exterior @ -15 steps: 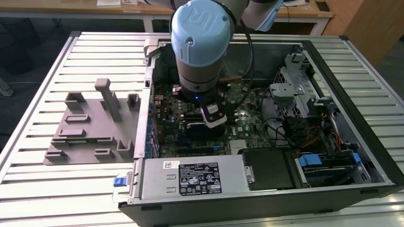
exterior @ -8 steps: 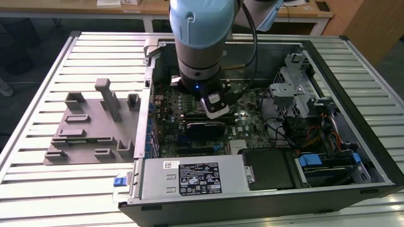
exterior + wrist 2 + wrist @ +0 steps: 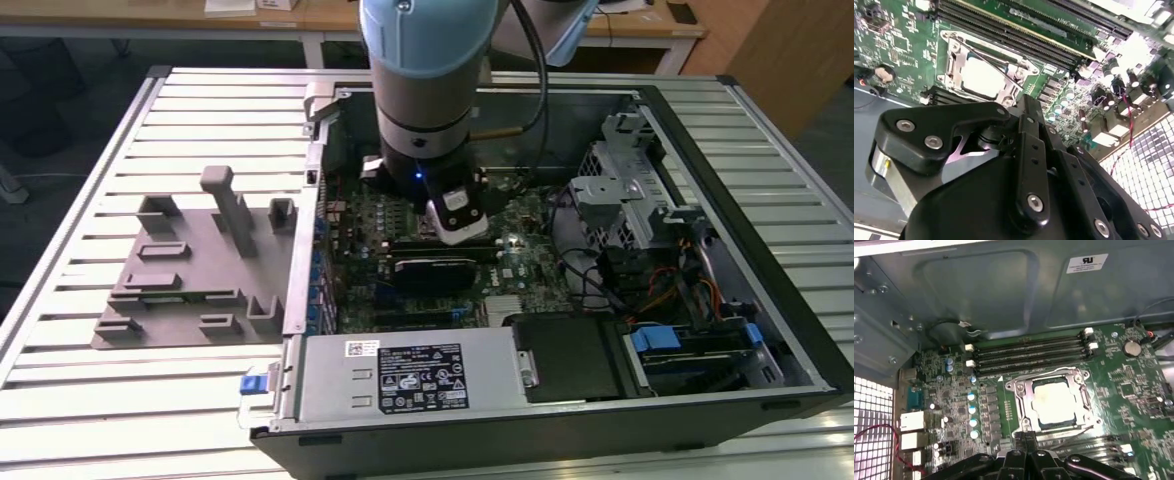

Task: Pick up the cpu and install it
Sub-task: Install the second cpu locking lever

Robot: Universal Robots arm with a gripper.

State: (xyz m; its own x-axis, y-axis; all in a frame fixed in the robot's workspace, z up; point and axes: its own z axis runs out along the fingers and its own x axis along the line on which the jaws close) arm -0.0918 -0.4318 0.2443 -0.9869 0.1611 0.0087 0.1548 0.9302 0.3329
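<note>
The cpu (image 3: pixel 1054 402) lies flat in the metal-framed socket (image 3: pixel 1019 407) on the green motherboard (image 3: pixel 1134 385), its pale silver top facing up. It shows in both wrist views, with the cpu (image 3: pixel 981 77) set inside the socket frame. My gripper (image 3: pixel 1026 436) hangs just above the board beside the socket, shut, with nothing between its fingers. The second wrist view has the black gripper (image 3: pixel 1026 102) and its linkages in the foreground. In the exterior view the gripper (image 3: pixel 458 238) reaches down into the open computer case (image 3: pixel 747 250).
Grey plastic holder blocks (image 3: pixel 200 270) stand on the slatted table at the exterior view's left. Inside the case are memory slots (image 3: pixel 1029 352), a black module (image 3: pixel 434 272), the power supply (image 3: pixel 407 375), a drive cage (image 3: pixel 627 175) and loose cables (image 3: pixel 667 290).
</note>
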